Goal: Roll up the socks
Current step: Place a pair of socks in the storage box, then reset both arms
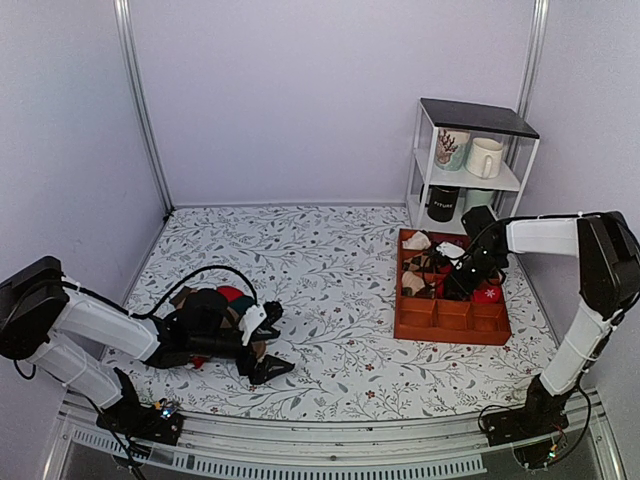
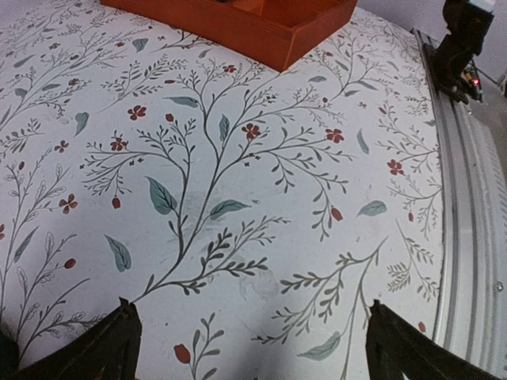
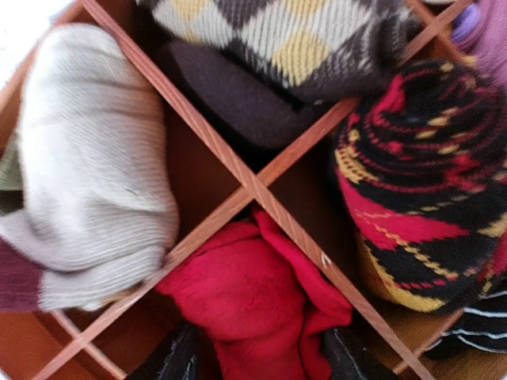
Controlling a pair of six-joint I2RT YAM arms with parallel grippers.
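Deep inside the orange tray (image 1: 450,335), the right claw (image 3: 261,360) has little room. Crossed wooden dividers (image 3: 253,190) wall its compartment, and a white rolled sock (image 3: 95,166), a diamond-patterned sock (image 3: 293,32) and a striped sock (image 3: 428,182) fill the neighbouring ones. The red socks (image 3: 253,309) lie bunched in the compartment under that claw, between its two fingers, which stand partly apart. Whether they press the bundle or merely flank it I cannot tell, since only the fingertips show at the picture's bottom edge. From above, the right arm covers that compartment. Left of the tray a broad stretch of flowered tablecloth (image 1: 330,270) runs to the left claw (image 1: 272,343), which lies low with its jaws spread wide, holding nothing. Its own camera shows only cloth between its tips, with the tray's corner beyond. Farther left of the tray, that arm lies over a heap of loose socks (image 1: 215,300), mostly covered. A shelf of mugs (image 1: 470,160) stands just behind the tray.
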